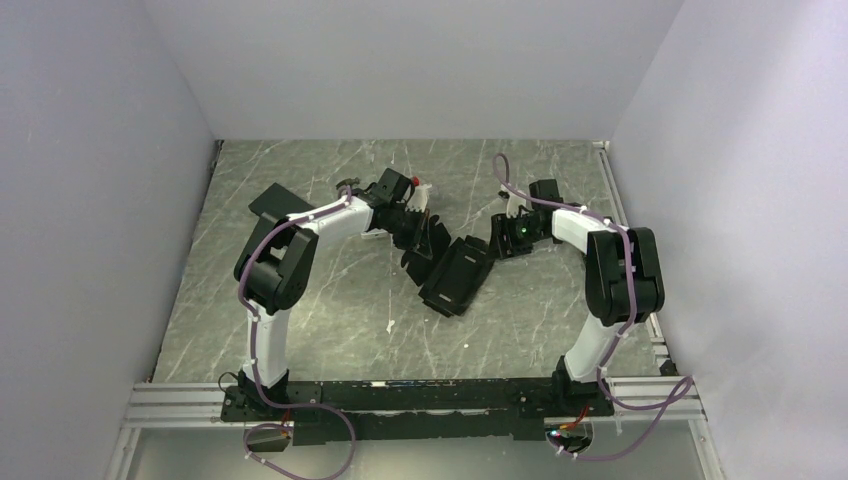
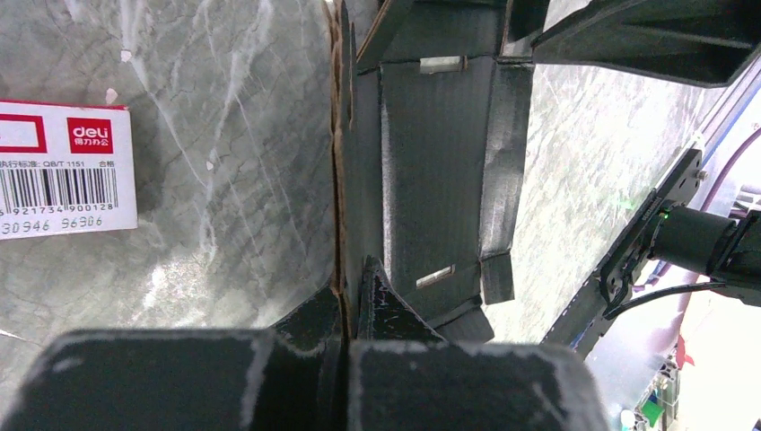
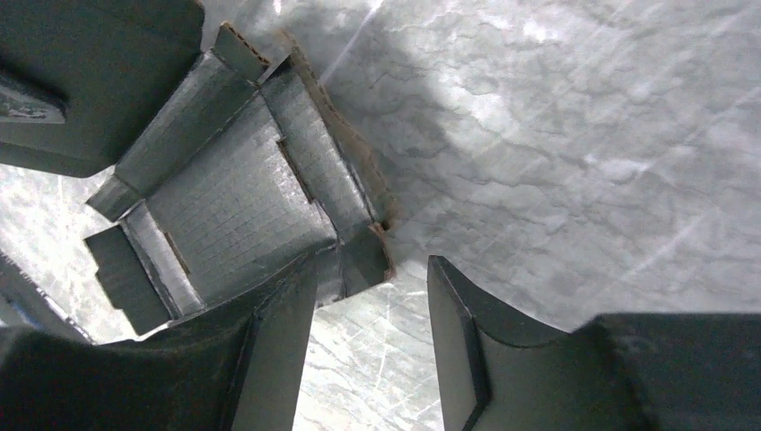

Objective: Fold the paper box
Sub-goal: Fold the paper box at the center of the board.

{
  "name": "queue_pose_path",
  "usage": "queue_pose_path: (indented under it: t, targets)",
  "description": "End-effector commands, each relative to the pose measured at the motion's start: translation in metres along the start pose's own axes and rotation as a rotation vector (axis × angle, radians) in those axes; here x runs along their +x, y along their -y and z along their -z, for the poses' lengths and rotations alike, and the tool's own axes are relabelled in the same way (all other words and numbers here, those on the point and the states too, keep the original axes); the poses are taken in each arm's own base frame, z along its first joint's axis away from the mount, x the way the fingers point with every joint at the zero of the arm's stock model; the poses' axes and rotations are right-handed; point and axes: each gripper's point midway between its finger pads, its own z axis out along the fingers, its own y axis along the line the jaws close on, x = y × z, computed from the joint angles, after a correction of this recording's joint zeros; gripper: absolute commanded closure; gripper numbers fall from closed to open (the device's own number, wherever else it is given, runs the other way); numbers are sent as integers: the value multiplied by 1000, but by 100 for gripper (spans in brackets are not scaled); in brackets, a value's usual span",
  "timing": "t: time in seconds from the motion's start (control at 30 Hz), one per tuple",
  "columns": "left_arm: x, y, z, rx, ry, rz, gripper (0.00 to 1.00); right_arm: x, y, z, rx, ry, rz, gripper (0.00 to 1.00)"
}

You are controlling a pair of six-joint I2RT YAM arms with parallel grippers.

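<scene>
In the left wrist view, a white label (image 2: 63,171) cut off by the left edge carries a red square with the brand "deli" over small Chinese characters, then "QB/T 1151" after more Chinese print, a barcode numbered "921734 900128", and below it what looks like "30946 96906".

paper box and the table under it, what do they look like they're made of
Paper box: thin corrugated cardboard with matte black faces. Fine ribbing shows on the panels, and the cut edges are raw brown. Table: grey-green stone look with white veins and a soft sheen. It could be marble or a printed laminate; the pictures cannot settle which.
</scene>
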Motion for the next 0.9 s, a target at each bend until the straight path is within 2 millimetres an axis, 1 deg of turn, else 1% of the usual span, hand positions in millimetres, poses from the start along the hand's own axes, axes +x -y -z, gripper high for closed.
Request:
queue_pose_path:
  t: [0.0,0.13,0.23,0.3,0.37,0.43,0.67,0.77,0.87]
  targets:
    - [-16,15,14,15,60,-60,100,-24,7,16,76,78,28,47]
    - [-17,16,14,21,58,-58,100,-19,7,11,56,53,10,46]
    - [-18,18,15,25,64,-60,100,-18,-4,8,-11,52,-2,49]
    - [-18,19,16,28,66,-59,100,-19,-13,6,-59,54,2,55]
    - [-19,20,16,30,69,-61,100,-21,-20,6,-81,60,19,66]
    - [-21,22,18,38,76,-64,100,-22,-25,4,-89,61,40,72]
    - [-25,31,24,61,107,-67,100,-24,-38,1,-86,57,118,99]
    - [-27,37,27,81,119,-72,100,-22,-44,-4,-30,44,221,100]
    - [-27,42,30,103,130,-89,100,-15,-50,-10,15,9,349,100]
